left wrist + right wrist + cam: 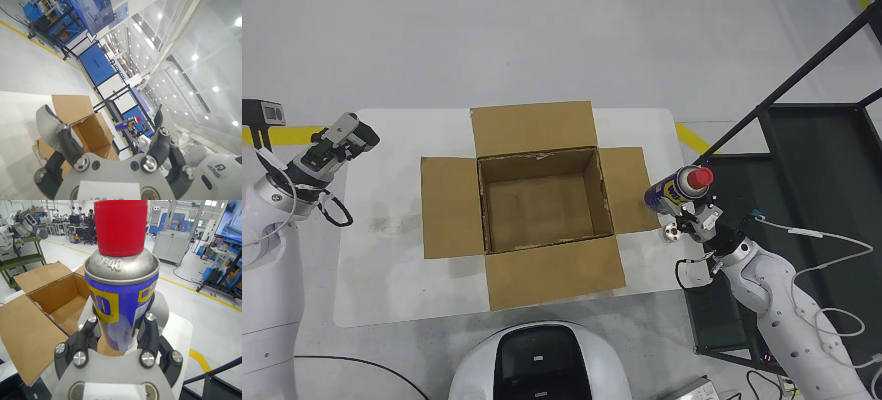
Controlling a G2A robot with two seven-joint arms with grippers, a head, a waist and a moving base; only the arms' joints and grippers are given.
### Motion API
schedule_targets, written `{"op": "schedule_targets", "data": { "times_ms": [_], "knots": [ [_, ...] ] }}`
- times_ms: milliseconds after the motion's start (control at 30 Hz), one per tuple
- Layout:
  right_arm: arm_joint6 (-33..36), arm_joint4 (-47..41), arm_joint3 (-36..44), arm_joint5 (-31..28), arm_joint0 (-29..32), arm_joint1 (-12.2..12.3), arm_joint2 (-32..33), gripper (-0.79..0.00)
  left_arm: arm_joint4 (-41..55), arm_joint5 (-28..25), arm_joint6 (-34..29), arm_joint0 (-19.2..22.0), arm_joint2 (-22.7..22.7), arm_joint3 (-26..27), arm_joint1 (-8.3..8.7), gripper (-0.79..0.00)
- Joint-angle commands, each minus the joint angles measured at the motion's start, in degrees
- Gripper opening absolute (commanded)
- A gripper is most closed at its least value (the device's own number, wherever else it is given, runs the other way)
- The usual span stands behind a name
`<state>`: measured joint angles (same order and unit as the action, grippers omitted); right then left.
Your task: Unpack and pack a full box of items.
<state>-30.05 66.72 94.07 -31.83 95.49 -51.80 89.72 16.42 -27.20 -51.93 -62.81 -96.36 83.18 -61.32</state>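
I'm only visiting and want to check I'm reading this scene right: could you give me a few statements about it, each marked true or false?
1. The right pincer grips a spray can with a red cap. True.
2. The cardboard box is full of items. False: its inside is bare.
3. The left pincer holds a second can. False: it is open and empty.
4. The box's four flaps are folded outward. True.
5. The spray can stands inside the box. False: it is held up beside the box.
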Motion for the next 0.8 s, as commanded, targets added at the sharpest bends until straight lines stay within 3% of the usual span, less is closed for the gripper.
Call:
{"op": "schedule_targets", "data": {
  "times_ms": [0,167,567,767],
  "knots": [
    [0.0,0.0,0.0,0.0,0.0,0.0,0.0,-0.785,0.0,0.0,0.0,0.0,0.0,0.0,0.0,0.0],
    [0.79,0.16,0.14,0.28,-0.08,-0.02,-0.05,-0.785,0.0,0.0,0.0,0.0,0.0,0.0,0.0,0.0],
    [21.15,-0.89,6.65,-6.56,-7.6,-0.07,-3.28,-0.785,0.0,0.0,0.0,0.0,0.0,0.0,0.0,0.0],
    [23.4,-2.21,6.66,-7.43,-8.72,-0.18,-4.06,-0.785,0.0,0.0,0.0,0.0,0.0,0.0,0.0,0.0]
  ]
}}
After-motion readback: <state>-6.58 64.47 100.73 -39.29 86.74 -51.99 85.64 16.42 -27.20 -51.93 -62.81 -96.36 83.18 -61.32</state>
